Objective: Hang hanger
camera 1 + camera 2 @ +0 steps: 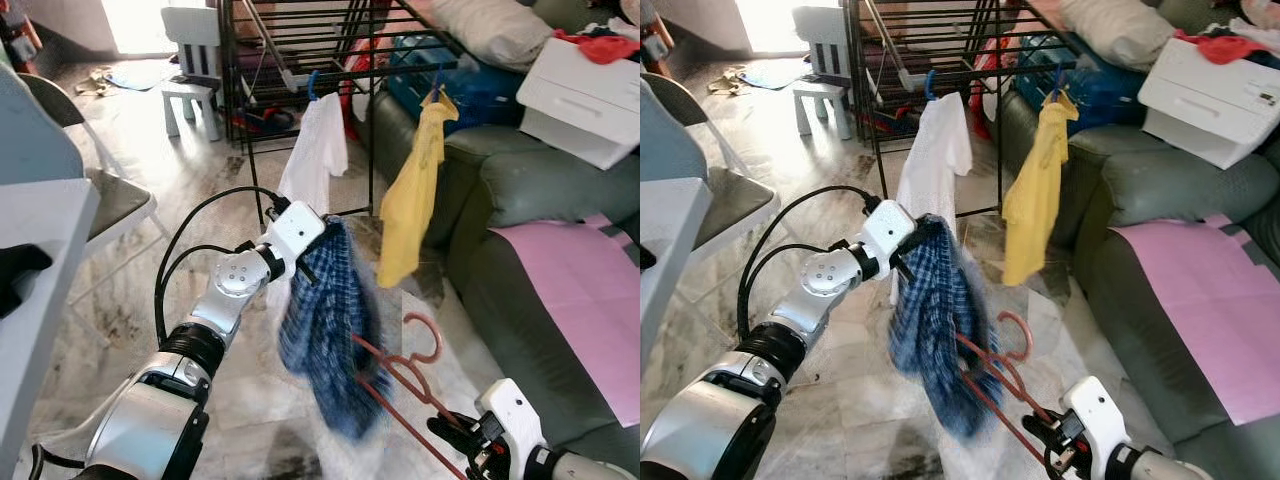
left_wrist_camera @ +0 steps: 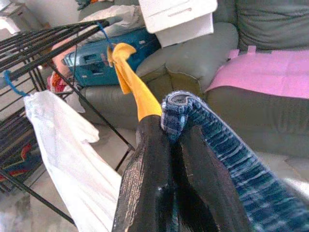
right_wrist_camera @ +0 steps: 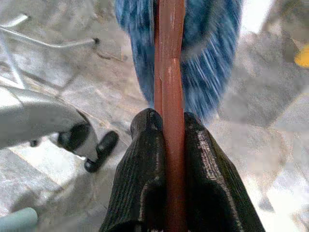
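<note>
- We see the left gripper (image 1: 325,228) raised in front of the robot, its two black fingers (image 2: 149,169) pinched on the top fold of a blue checked cloth (image 1: 325,325); the fold pokes up between the fingertips and the rest hangs down below them, blurred.
- The right gripper (image 3: 166,130) is low at the robot's right, its fingers (image 3: 207,164) clamped on the red hanger (image 1: 395,365), one finger against each side of the hanger's bar, which runs straight out between them and beyond the tips.
- In the eye views the hanger slants up from the right gripper toward the cloth; its hook (image 1: 428,335) curls just to the right of the cloth's lower half, and its far end meets the lower half of the cloth. We cannot tell whether the bar is inside the cloth or only against it.
- Behind, a black drying rack (image 1: 300,60) stands on the tiled floor (image 1: 130,270), with a white garment (image 1: 315,150) and a yellow garment (image 1: 415,190) each hung from it on a blue hanger.
- A green sofa (image 1: 500,190) lies on the robot's right, with a pink sheet (image 1: 580,290) spread on it and a white box (image 1: 585,100) on top.
- A folding chair (image 1: 110,190) stands at the left.
</note>
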Robot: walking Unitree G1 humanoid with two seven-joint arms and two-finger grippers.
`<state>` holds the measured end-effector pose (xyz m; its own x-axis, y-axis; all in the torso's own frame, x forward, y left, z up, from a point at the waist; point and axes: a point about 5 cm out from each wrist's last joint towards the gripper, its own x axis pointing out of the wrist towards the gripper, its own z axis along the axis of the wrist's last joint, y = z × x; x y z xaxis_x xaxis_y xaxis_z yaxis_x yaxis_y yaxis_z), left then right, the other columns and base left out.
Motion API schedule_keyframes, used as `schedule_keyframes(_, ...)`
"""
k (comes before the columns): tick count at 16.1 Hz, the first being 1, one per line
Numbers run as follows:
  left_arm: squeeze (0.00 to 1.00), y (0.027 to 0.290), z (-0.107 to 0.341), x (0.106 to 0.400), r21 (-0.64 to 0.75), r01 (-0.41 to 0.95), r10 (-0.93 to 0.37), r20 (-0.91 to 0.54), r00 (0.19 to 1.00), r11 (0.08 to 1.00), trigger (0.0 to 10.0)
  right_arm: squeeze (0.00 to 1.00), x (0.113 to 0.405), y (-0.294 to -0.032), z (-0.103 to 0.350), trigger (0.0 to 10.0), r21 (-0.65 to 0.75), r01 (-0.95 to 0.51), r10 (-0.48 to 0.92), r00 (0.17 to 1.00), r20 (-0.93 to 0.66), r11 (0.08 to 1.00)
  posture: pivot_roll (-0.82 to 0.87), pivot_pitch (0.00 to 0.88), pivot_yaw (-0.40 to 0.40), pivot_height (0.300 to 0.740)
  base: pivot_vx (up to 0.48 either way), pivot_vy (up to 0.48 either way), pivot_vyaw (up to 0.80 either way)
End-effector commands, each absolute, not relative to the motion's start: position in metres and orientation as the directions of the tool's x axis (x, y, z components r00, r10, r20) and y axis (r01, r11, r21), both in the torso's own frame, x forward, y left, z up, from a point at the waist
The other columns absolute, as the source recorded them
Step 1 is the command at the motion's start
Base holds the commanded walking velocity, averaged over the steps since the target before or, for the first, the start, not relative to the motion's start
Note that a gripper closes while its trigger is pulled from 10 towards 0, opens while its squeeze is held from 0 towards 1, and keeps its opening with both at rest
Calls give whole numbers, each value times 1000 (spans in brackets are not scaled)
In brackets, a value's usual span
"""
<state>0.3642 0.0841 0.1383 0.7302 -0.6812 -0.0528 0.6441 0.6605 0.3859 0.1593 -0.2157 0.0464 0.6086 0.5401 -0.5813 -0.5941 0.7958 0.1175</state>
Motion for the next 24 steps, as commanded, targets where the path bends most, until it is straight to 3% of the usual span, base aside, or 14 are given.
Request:
schedule_keyframes(1, 0, 84, 153, 369, 386, 628, -682, 5, 732, 676, 10000, 0, 162, -232, 40, 10000, 96, -510, 463, 665, -587, 855, 39, 0, -59, 740, 0, 0, 0)
schedule_keyframes(4, 0, 84, 158, 368, 376, 632, -696, 51, 716, 678, 10000, 0, 170, -259, 33, 10000, 93, -302, 299, 760, -578, 949, 43, 0, -65, 740, 0, 0, 0)
schedule_keyframes(6, 0, 76, 166, 364, 359, 672, -744, 108, 659, 648, 10000, 0, 175, -273, 35, 10000, 86, -202, 215, 799, -562, 976, 46, 0, -71, 740, 0, 0, 0)
schedule_keyframes(9, 0, 57, 160, 353, 422, 711, -807, 91, 584, 562, 10000, 0, 188, -254, 56, 10000, 101, -315, 325, 823, -465, 944, 40, 0, -72, 740, 0, 0, 0)
schedule_keyframes(11, 0, 50, 157, 349, 433, 722, -823, 88, 561, 539, 10000, 0, 186, -243, 65, 10000, 80, -415, 404, 794, -454, 906, 36, 0, -70, 740, 0, 0, 0)
schedule_keyframes(16, 0, 48, 154, 349, 443, 732, -833, 67, 549, 517, 10000, 0, 189, -229, 93, 10000, 63, -506, 489, 786, -378, 861, 24, 0, -62, 740, 0, 0, 0)
schedule_keyframes(19, 0, 49, 151, 352, 494, 694, -809, 32, 587, 523, 10000, 0, 185, -225, 94, 10000, 61, -544, 521, 756, -397, 837, 26, 0, -61, 740, 0, 0, 0)
schedule_keyframes(21, 0, 62, 133, 359, 538, 661, -730, -118, 673, 523, 10000, 0, 186, -238, 100, 10000, 14, -499, 464, 795, -391, 867, 25, 0, -55, 740, 0, 0, 0)
schedule_keyframes(24, 0, 76, 116, 359, 582, 666, -690, -230, 686, 467, 10000, 0, 186, -232, 115, 10000, 32, -546, 521, 778, -352, 837, 23, 0, -50, 740, 0, 0, 0)
